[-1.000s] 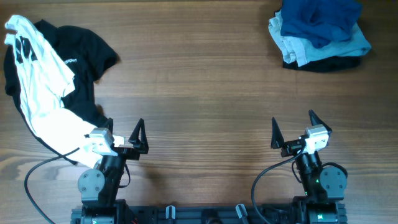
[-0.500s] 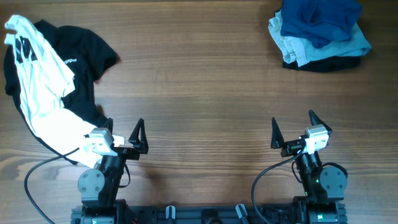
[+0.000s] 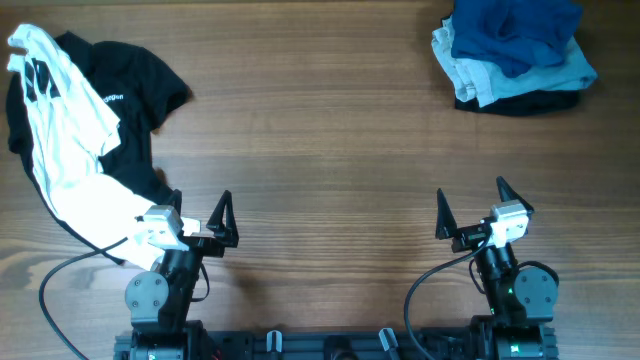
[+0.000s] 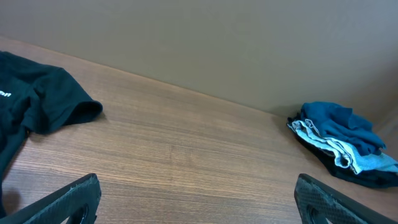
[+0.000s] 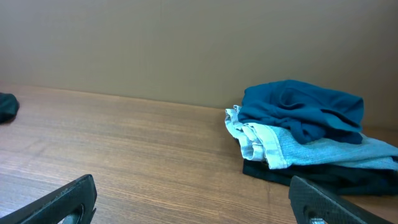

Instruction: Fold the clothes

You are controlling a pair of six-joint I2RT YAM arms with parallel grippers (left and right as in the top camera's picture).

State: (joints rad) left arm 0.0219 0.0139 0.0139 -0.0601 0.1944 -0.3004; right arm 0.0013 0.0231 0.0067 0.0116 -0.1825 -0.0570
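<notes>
My left claw and right claw gape wide and empty at the near side, with folding not yet begun. Next I'd reach far left for the white garment — pinching an edge.

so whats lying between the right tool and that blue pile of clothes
Nothing: only bare wooden table between the right tool and the blue pile, clear in the overhead view.

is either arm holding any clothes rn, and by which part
Nothing is held: the left gripper and right gripper both have jaws open and empty.
</notes>
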